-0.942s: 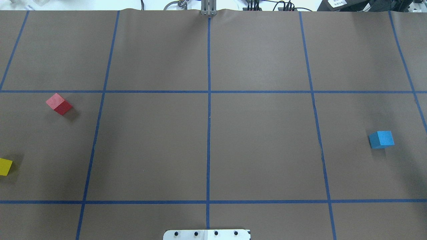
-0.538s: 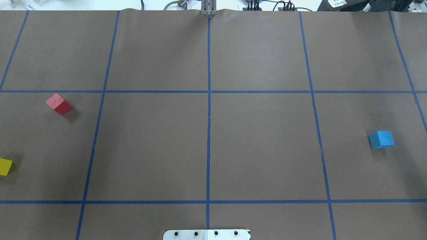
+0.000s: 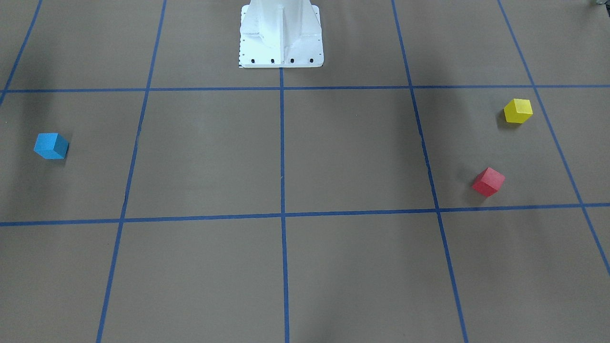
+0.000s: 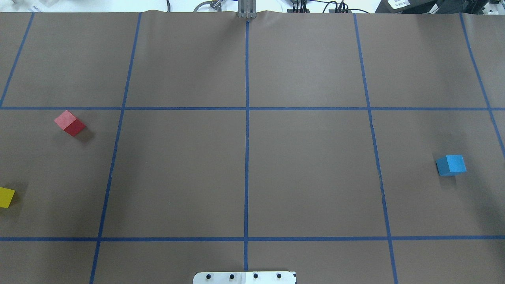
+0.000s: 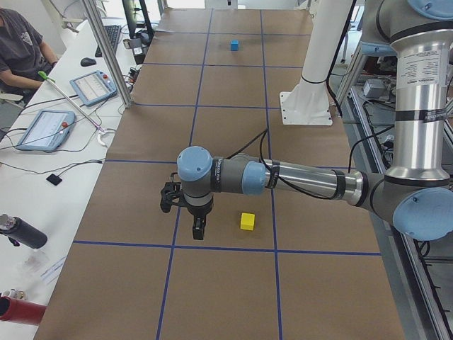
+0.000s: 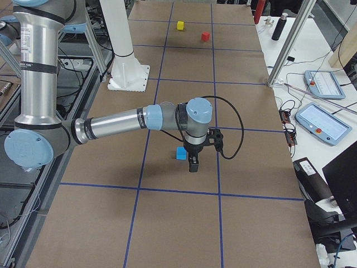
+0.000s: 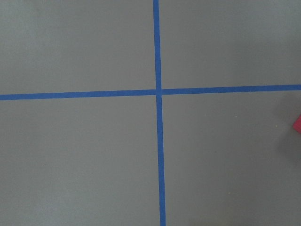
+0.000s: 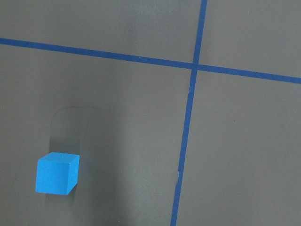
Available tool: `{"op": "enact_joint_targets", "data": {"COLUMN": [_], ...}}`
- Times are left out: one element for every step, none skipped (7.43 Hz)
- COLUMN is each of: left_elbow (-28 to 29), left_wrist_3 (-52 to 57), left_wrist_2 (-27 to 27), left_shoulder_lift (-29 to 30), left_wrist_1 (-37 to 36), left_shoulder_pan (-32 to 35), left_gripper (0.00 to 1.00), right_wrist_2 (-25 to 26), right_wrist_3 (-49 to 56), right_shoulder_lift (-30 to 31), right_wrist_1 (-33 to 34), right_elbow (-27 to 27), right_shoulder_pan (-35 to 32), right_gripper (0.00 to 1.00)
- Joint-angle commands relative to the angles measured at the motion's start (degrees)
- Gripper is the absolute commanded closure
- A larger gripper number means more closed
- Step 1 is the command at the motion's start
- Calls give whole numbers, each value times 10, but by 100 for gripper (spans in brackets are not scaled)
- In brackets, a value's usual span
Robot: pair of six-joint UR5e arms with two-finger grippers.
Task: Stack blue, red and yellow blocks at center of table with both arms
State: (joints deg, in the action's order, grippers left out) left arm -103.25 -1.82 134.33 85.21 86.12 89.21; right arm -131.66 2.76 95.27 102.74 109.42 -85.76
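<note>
The red block (image 4: 70,123) and the yellow block (image 4: 6,197) lie on the table's left side, and the blue block (image 4: 451,165) lies on its right side. All three stand apart, also in the front view: red block (image 3: 488,181), yellow block (image 3: 518,110), blue block (image 3: 51,146). My left gripper (image 5: 198,230) hangs above the table beside the yellow block (image 5: 247,221). My right gripper (image 6: 193,165) hangs just beside the blue block (image 6: 181,153), which also shows in the right wrist view (image 8: 57,173). I cannot tell whether either gripper is open or shut.
The white robot base (image 3: 281,35) stands at the table's near middle edge. Blue tape lines divide the brown table cover (image 4: 307,173) into squares. An operator (image 5: 21,49) sits at a side bench with tablets (image 5: 42,129).
</note>
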Motion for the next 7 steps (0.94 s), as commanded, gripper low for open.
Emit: {"op": "enact_joint_targets", "data": {"left_elbow": [-20,-20,-20,-21,-21,-21,-21], "left_wrist_3": [1,0,0,0,0,0,0], "left_wrist_2": [0,0,0,0,0,0,0], "left_shoulder_lift": [-7,-9,-9,-9,-8,-7,-9], "left_wrist_1": [2,1,1,2,2,1,2], "left_shoulder_pan": [-1,-1,-1,-2,-2,-2,-2], "left_gripper": [0,0,0,1,1,1,1], "right_wrist_2": [-1,-2,-2,-3,-3,-4,-16], "right_wrist_3": [3,2,2,2,2,0,-3], "right_shoulder_lift": [0,0,0,0,1,1,4], "right_wrist_1": [-1,-3,-5,-5,-5,-6,-8], "right_elbow": [1,1,0,0,0,-1,-2], "right_shoulder_pan": [2,3,3,3,3,5,14], "right_gripper": [0,0,0,0,0,0,0]}}
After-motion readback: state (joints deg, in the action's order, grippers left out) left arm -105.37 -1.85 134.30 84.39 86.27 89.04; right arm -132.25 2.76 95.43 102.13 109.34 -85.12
